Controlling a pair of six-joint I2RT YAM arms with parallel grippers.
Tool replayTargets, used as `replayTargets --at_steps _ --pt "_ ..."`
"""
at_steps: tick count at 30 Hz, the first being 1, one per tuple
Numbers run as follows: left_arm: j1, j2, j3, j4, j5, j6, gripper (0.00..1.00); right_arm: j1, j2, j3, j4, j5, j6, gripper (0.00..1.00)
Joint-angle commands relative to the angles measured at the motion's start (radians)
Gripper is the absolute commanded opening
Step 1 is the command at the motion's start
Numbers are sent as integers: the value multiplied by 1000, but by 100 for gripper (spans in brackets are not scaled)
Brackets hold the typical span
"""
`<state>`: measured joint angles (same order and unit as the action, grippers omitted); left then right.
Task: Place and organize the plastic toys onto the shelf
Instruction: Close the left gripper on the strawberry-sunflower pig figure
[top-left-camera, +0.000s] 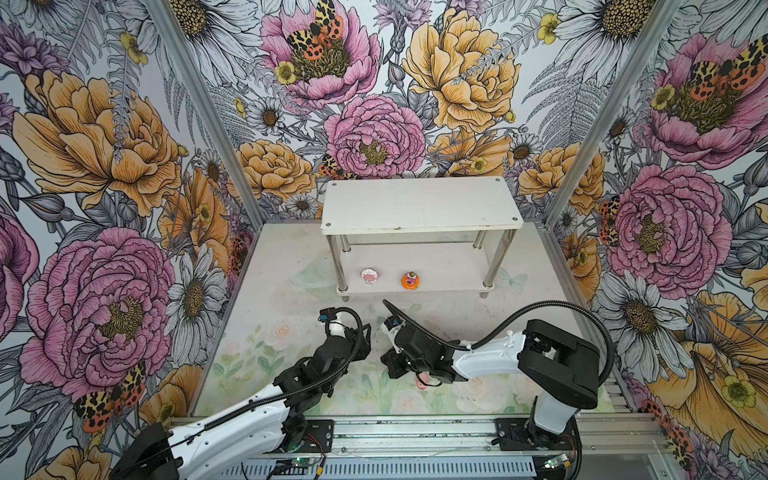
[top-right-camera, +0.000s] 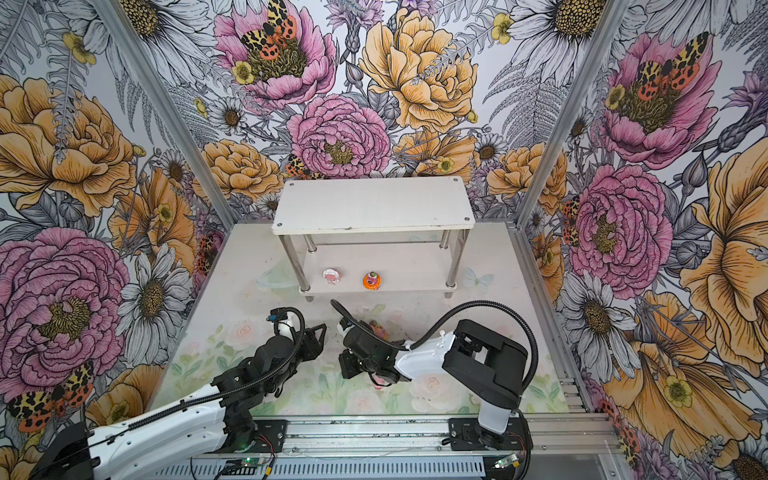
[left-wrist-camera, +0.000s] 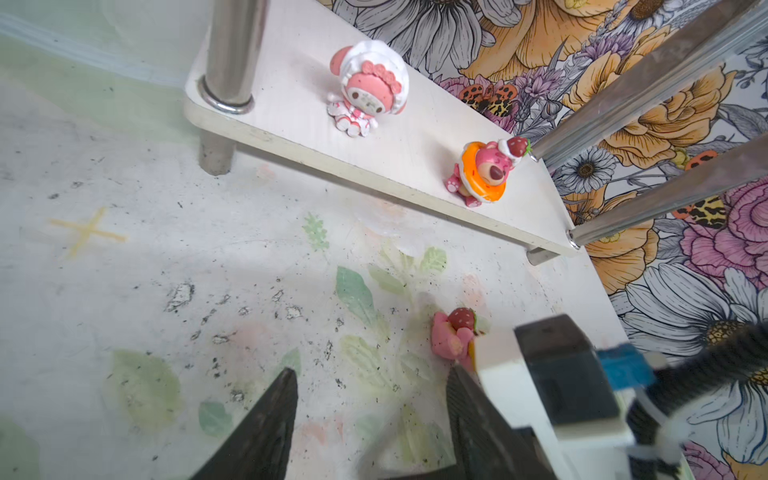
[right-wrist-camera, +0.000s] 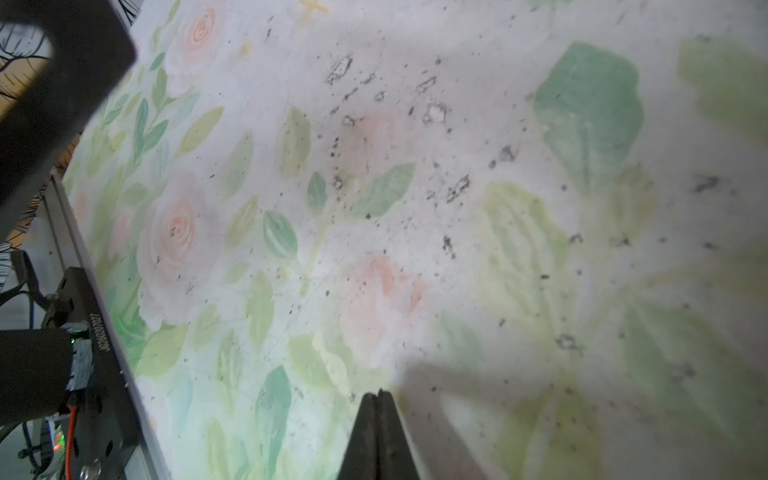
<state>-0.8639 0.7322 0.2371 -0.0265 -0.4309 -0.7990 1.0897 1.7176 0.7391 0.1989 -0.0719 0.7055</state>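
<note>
The white shelf stands at the back on metal legs. On its lower tier sit two plastic toys: a white-rimmed one and an orange-rimmed one. A third pink toy with a strawberry on top lies on the table in front of the shelf, partly hidden behind the right arm's wrist. My left gripper is open and empty, both fingertips well away from that toy. My right gripper is shut on nothing, low over the mat.
The two wrists nearly meet at mid-table in front of the shelf. A small pink patch shows under the right wrist; it is a toy, not a printed rose. Flowered walls close in three sides, and a metal rail runs along the front.
</note>
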Motion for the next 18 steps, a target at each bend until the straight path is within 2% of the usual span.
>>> replayTargets --at_steps 1,5,7,10,12,15,16,18 --pt "9 -6 -8 -45 -17 21 68 -11 -142 -90 9 112 30 0" --pt "10 91 8 45 28 47 84 -27 -322 -154 -133 256 30 0" --pt "9 171 29 106 52 61 89 -54 -389 -172 -201 293 49 0" --pt "6 320 84 194 85 71 91 -110 -463 -225 -217 282 73 3" --pt "0 421 134 244 106 85 91 -136 -485 -261 -194 259 87 1" --pt "-18 566 222 300 133 113 87 -148 -495 -300 -114 198 99 0" --pt "-21 611 250 311 146 120 82 -145 -495 -312 -79 170 103 0" --pt "-27 676 298 325 168 124 66 -143 -489 -331 -15 127 109 0"
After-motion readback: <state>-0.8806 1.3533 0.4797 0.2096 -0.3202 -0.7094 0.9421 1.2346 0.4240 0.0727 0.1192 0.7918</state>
